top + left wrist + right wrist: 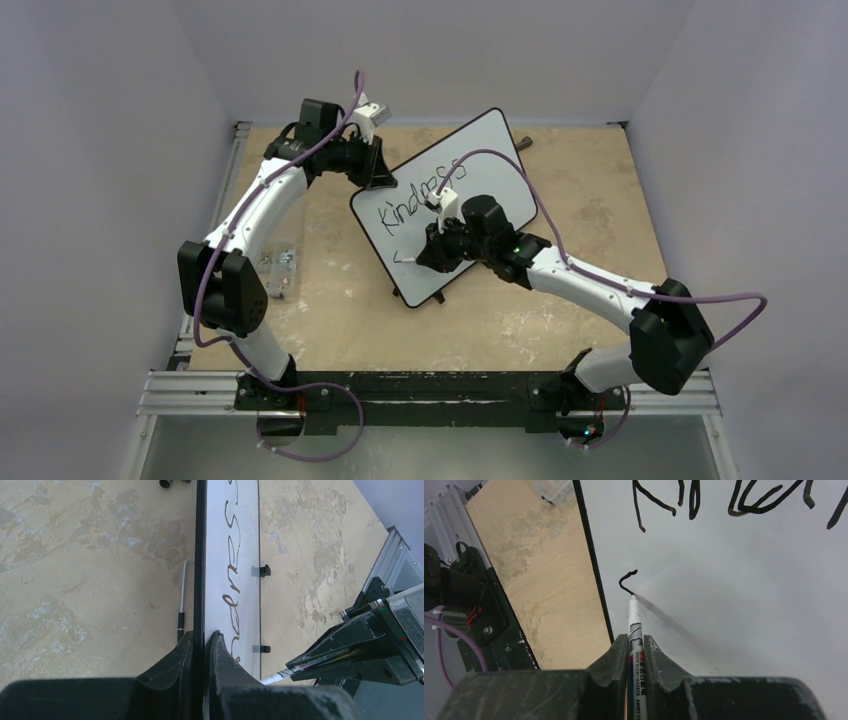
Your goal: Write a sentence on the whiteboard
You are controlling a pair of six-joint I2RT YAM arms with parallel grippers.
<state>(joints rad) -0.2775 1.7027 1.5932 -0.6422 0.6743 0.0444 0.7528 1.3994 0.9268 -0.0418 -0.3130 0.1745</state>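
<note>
At the whiteboard's (480, 135) near half, our right gripper (630, 641) pinches a marker (633, 620) tight, its tip touching the white surface at the end of a small hooked stroke (626, 581) beside the board's left rim. Beyond it runs the sentence (420, 197) — we read only "Kindness". At the whiteboard's far-left edge our left gripper (202, 639) clamps the rim — the board stands tilted on the table (320, 270).

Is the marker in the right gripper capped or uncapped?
Uncapped: the slim white marker shows its bare tip at a short black stroke on the glossy white whiteboard.
</note>
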